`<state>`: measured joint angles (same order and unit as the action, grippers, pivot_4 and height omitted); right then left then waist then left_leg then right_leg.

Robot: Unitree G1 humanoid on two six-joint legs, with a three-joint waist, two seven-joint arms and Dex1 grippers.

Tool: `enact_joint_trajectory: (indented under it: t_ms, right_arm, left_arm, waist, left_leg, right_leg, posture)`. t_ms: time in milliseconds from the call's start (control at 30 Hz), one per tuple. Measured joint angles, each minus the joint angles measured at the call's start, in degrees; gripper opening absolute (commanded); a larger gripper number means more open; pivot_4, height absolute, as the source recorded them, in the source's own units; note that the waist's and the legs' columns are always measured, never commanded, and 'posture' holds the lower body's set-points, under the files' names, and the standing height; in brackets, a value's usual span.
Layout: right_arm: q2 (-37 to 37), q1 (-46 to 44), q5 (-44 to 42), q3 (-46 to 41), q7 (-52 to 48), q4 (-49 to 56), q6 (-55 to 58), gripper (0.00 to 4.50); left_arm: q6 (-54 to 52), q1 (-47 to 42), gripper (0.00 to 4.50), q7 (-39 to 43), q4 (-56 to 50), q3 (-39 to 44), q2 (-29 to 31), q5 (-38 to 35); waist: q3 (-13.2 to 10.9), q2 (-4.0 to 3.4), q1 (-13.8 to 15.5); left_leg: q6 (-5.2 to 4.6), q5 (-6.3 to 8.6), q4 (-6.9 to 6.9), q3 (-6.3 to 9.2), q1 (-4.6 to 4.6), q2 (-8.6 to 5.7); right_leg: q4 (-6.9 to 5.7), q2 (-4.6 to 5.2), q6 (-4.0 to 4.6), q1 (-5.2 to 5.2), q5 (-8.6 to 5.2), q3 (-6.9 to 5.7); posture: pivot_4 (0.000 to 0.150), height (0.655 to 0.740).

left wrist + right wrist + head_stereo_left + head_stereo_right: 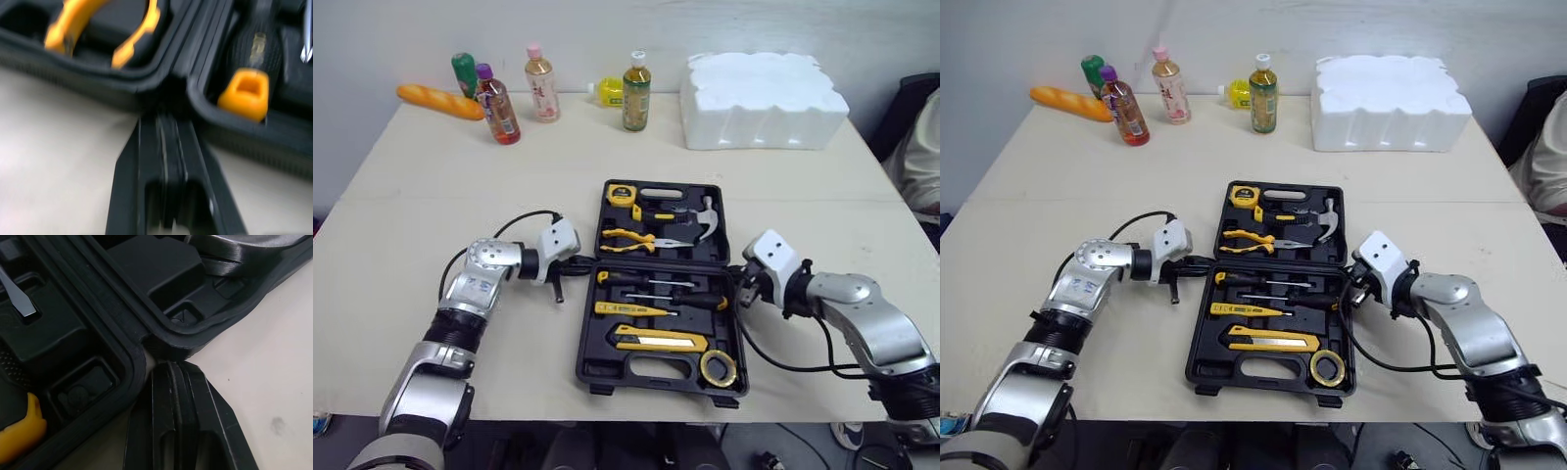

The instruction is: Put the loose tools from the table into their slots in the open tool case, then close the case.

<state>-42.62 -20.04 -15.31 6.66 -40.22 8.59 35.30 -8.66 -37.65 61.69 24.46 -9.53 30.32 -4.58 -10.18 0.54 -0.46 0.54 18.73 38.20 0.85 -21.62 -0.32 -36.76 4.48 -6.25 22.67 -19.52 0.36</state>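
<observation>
Left eye view: tool case points away; left end effector, right end effector closed empty

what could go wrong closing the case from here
The tape roll lies at the tool case's near right corner, close to the rim; it might stop the halves meeting. The left gripper and right gripper, both shut, sit at the hinge ends, so folding could pinch them or skid the case.

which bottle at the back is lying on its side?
The yellow bottle, lying flat beside the white-capped olive bottle; the rest stand upright.
</observation>
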Motion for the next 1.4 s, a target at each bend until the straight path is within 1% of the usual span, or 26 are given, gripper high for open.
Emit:
enact_joint_trajectory:
  t_ms: [167, 333, 567, 667, 700, 733, 767, 833, 867, 900, 933, 967, 1033, 1067, 1167, 1300, 1367, 1400]
  right_arm:
    - [1.75, -1.57, 2.47, 0.96, 0.01, 0.01, 1.31, 0.00]
    - [2.39, -1.79, 3.15, 1.08, -0.20, 0.02, 1.32, 0.00]
    - [2.86, -1.90, 3.76, 1.07, -0.70, 0.05, 1.32, 0.00]
    - [1.99, -1.70, 4.40, 0.70, -0.77, 0.73, 1.67, 0.00]
    - [-0.14, 0.85, 4.93, 0.23, -1.56, 2.77, 0.14, 0.00]
    - [-2.12, 4.49, 3.95, -2.46, -2.64, 5.07, 0.17, 0.00]
    - [-3.53, 7.17, 2.91, -5.23, -3.27, 6.47, 1.14, 0.32]
    - [-4.55, 9.72, 0.70, -9.98, -3.72, 8.45, 3.45, 1.02]
    - [-4.53, 10.29, -0.81, -12.24, -3.96, 10.10, 4.86, 1.49]
    - [-4.51, 10.34, -2.00, -13.56, -4.04, 11.36, 5.77, 1.84]
    - [-4.47, 9.97, -4.12, -15.58, -4.01, 13.09, 7.77, 2.49]
    - [-4.07, 8.96, -6.15, -17.50, -3.64, 13.57, 10.22, 2.88]
    - [-2.71, 6.04, -9.04, -20.36, -2.06, 13.50, 14.58, 3.94]
    - [-1.67, 3.83, -10.08, -21.13, -0.61, 13.20, 17.15, 4.41]
    - [0.10, -1.17, -12.54, -20.51, 1.94, 12.19, 23.45, 4.47]
    - [2.79, -5.79, -15.31, -20.12, 4.48, 10.21, 30.89, 4.47]
    - [5.91, -9.73, -15.62, -20.11, 7.83, 8.42, 34.86, 4.47]
    - [7.16, -11.44, -15.59, -19.93, 9.24, 7.71, 36.10, 4.47]
  left_arm:
    - [-1.82, 0.69, 0.03, 0.05, -1.51, 0.56, 0.78, 0.31]
    - [-1.87, 0.99, 0.03, 0.14, -1.85, 0.73, 1.29, 0.33]
    - [-1.34, 1.64, 0.03, 0.03, -2.03, 1.69, 1.90, 0.37]
    - [-1.50, 2.13, 0.03, -0.65, -2.22, 1.88, 2.13, 0.34]
    - [-1.96, 3.14, 0.32, -0.92, -1.85, 2.82, 3.02, -0.41]
    - [-2.55, 4.83, 0.65, -0.65, -1.92, 4.68, 5.75, -1.85]
    - [-3.83, 6.25, 0.86, -0.45, -1.94, 6.75, 8.24, -2.69]
    - [-8.09, 7.59, 1.74, -0.28, -2.17, 9.58, 11.20, -4.33]
    - [-11.06, 8.17, 2.19, -0.26, -2.88, 10.75, 11.84, -5.30]
    - [-13.20, 8.41, 2.50, -0.27, -3.61, 11.12, 12.02, -6.10]
    - [-17.57, 7.92, 3.08, -0.35, -4.79, 11.22, 11.80, -7.60]
    - [-22.19, 6.69, 3.45, -0.78, -5.80, 11.23, 11.53, -8.87]
    - [-29.59, 3.30, 4.43, -2.21, -7.12, 11.36, 10.90, -10.85]
    - [-33.68, 0.68, 4.50, -3.95, -8.25, 11.44, 10.15, -11.22]
    - [-40.42, -4.85, 4.50, -9.10, -10.70, 10.86, 7.75, -11.12]
    - [-47.67, -6.98, 4.50, -13.48, -9.66, 10.29, 4.91, -11.13]
    - [-53.40, -9.51, 4.50, -14.91, -8.48, 10.87, 2.86, -12.89]
    - [-54.97, -10.95, 4.50, -15.32, -8.51, 10.60, 2.22, -13.25]
  waist:
    - [0.00, 0.00, -0.51]
    - [0.00, 0.00, -0.91]
    - [0.00, 0.00, -1.13]
    - [0.00, -0.01, -1.14]
    - [0.01, -0.01, -1.08]
    - [0.02, 0.00, -1.21]
    - [0.01, 0.00, -1.32]
    - [0.02, 0.00, -1.46]
    - [0.01, -0.01, -1.36]
    - [0.01, 0.00, -1.24]
    - [0.00, 0.01, -1.02]
    - [-0.03, 0.07, -0.80]
    - [-0.04, 0.09, 0.05]
    - [-0.04, 0.09, 0.35]
    - [-0.03, 0.08, 0.48]
    - [-0.03, 0.09, 0.02]
    - [-0.04, 0.10, -0.03]
    - [-0.04, 0.10, 0.06]
  left_leg:
    - [0.02, -0.01, 0.00, 0.00, 0.01, -0.01]
    - [0.03, -0.02, -0.02, 0.01, 0.03, 0.00]
    - [0.04, -0.02, -0.03, 0.01, 0.06, 0.00]
    - [0.04, -0.02, -0.04, 0.00, 0.08, 0.00]
    - [0.04, -0.01, -0.07, 0.02, 0.09, 0.00]
    - [0.05, -0.01, -0.15, 0.01, 0.15, 0.01]
    - [0.06, 0.01, -0.20, 0.02, 0.25, 0.00]
    - [0.03, 0.03, -0.20, 0.01, 0.40, -0.03]
    - [-0.01, 0.05, -0.18, 0.03, 0.42, -0.03]
    - [-0.08, 0.09, -0.15, 0.06, 0.42, -0.03]
    - [-0.10, 0.10, -0.10, 0.17, 0.37, -0.04]
    - [-0.10, 0.10, -0.07, 0.25, 0.32, -0.04]
    - [-0.05, 0.07, 0.00, 0.38, 0.20, -0.05]
    - [0.03, 0.03, 0.01, 0.39, 0.18, -0.07]
    - [0.10, -0.01, -0.04, 0.40, 0.14, -0.12]
    - [0.05, 0.02, -0.11, 0.19, 0.03, -0.14]
    - [0.08, 0.00, 0.00, 0.13, -0.17, -0.14]
    - [0.12, -0.04, 0.11, 0.12, -0.44, -0.16]
  right_leg:
    - [-0.06, 0.00, 0.01, 0.04, 0.00, 0.01]
    - [-0.10, 0.00, 0.02, 0.03, -0.01, 0.00]
    - [-0.12, 0.00, 0.03, 0.03, -0.01, 0.00]
    - [-0.13, 0.00, 0.03, 0.03, -0.01, 0.01]
    - [-0.13, 0.01, 0.03, 0.03, -0.02, 0.01]
    - [-0.12, 0.01, 0.04, 0.03, -0.02, 0.05]
    - [-0.12, 0.00, 0.05, 0.03, -0.02, 0.06]
    - [-0.15, -0.01, 0.05, -0.01, -0.02, 0.12]
    - [-0.13, 0.00, 0.05, -0.01, -0.02, 0.12]
    - [-0.11, 0.02, 0.05, -0.01, -0.03, 0.12]
    - [-0.11, 0.04, 0.08, -0.03, -0.01, 0.17]
    - [-0.11, 0.06, 0.10, -0.04, 0.00, 0.22]
    - [-0.15, 0.06, 0.17, -0.02, 0.04, 0.24]
    - [-0.15, 0.06, 0.17, -0.02, 0.04, 0.23]
    - [-0.18, 0.07, 0.17, -0.01, 0.04, 0.21]
    - [-0.18, 0.02, 0.16, 0.25, 0.04, 0.12]
    - [-0.36, 0.02, 0.16, 0.56, 0.05, 0.08]
    - [-0.54, 0.04, 0.15, 0.86, 0.05, 0.10]
  posture:
    - [0.150, 0.7400]
    - [0.150, 0.7400]
    - [0.150, 0.7400]
    - [0.150, 0.7400]
    - [0.150, 0.7400]
    - [0.150, 0.7400]
    - [0.150, 0.7400]
    - [0.150, 0.7400]
    - [0.150, 0.7400]
    - [0.150, 0.7400]
    - [0.150, 0.7400]
    - [0.150, 0.7400]
    - [0.150, 0.7400]
    - [0.150, 0.7400]
    - [0.150, 0.7400]
    - [0.150, 0.7400]
    - [0.150, 0.7400]
    - [0.150, 0.7400]
